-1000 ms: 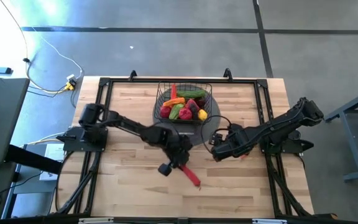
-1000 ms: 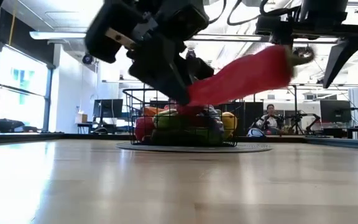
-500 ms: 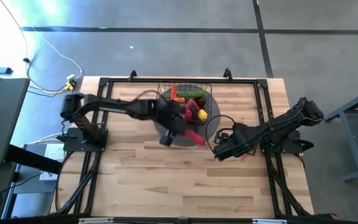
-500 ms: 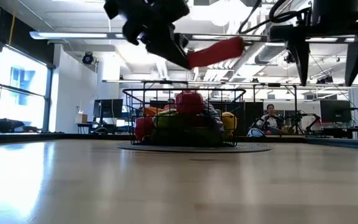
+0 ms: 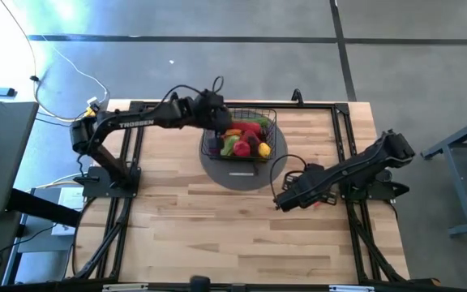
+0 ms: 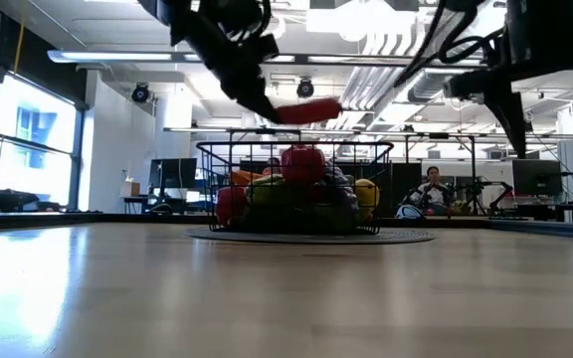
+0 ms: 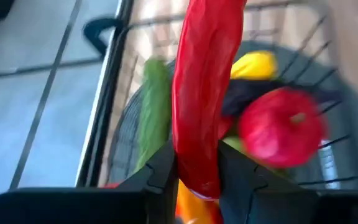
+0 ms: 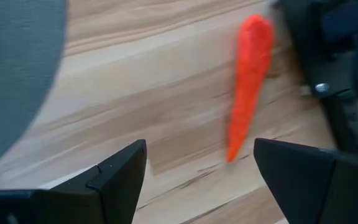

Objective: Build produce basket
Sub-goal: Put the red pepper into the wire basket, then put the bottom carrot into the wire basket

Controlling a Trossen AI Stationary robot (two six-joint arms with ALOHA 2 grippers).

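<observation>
Your left gripper is clamped on the long red pepper, hanging over the basket at its 9 o'clock rim, with the pepper's long axis reaching across the heaped produce. The right gripper, wide open and empty, sits beside the orange carrot on the table.

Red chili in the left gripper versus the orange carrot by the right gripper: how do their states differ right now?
The red chili is clamped in the left gripper, held in the air over the basket; the orange carrot lies on the table, ungripped. The right gripper is open above the table near the carrot. Both are long and slim.
</observation>
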